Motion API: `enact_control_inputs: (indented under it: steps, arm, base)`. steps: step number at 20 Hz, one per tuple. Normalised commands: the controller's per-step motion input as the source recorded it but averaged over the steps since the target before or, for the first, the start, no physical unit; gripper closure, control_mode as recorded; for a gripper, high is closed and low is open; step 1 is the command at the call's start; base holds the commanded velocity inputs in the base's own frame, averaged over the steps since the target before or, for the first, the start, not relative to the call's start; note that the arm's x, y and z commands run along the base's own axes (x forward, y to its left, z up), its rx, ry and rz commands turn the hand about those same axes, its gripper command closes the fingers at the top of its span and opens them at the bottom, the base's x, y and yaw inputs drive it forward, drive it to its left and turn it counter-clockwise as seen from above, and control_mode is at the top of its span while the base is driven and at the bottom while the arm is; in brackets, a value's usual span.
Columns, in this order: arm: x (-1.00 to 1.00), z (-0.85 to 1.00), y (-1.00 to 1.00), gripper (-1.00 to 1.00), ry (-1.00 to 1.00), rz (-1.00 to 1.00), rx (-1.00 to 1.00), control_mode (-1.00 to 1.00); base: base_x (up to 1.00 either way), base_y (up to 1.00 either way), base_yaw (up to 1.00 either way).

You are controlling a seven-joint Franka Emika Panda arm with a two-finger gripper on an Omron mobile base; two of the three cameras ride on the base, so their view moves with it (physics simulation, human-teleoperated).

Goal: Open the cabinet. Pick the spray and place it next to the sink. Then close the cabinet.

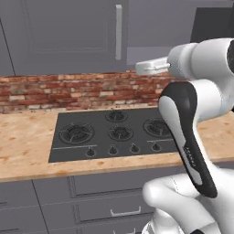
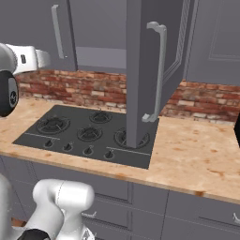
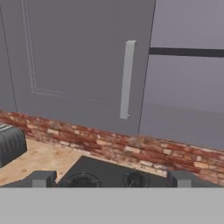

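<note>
In the left base view, the cabinet hangs above a brick backsplash. Its left door is shut, with the silver bar handle near the door's right edge. Below lies a black gas hob set in a wooden counter. The white arm rises at the right side and reaches toward the wall.

In the right base view, the right door of the cabinet stands wide open, swung out over the hob, and its long handle faces the camera. The spray cannot be seen from here.

In the hand view, the gripper has its two fingers spread far apart, with nothing between them. It faces the closed left door and the open inside of the cabinet, where a dark shelf crosses. A toaster stands on the counter at the left edge.
</note>
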Motion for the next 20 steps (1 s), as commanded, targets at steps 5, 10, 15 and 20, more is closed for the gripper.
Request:
enact_control_inputs:
  steps: [5, 10, 15, 20]
  arm:
    - [-0.56, 0.00, -0.24, -1.00, 0.00, 0.00, 0.01, -1.00]
    - [-0.64, 0.00, -0.15, -1.00, 0.00, 0.00, 0.02, -1.00]
    - [-0.71, 0.00, -0.07, -1.00, 0.00, 0.00, 0.00, -1.00]
    - [-0.75, 0.00, -0.12, -1.00, -0.02, -0.01, 0.00, -1.00]
  base:
    - [0.00, 0.00, 0.00]
    - [0.00, 0.00, 0.00]
    - [0.00, 0.00, 0.00]
    - [0.00, 0.00, 0.00]
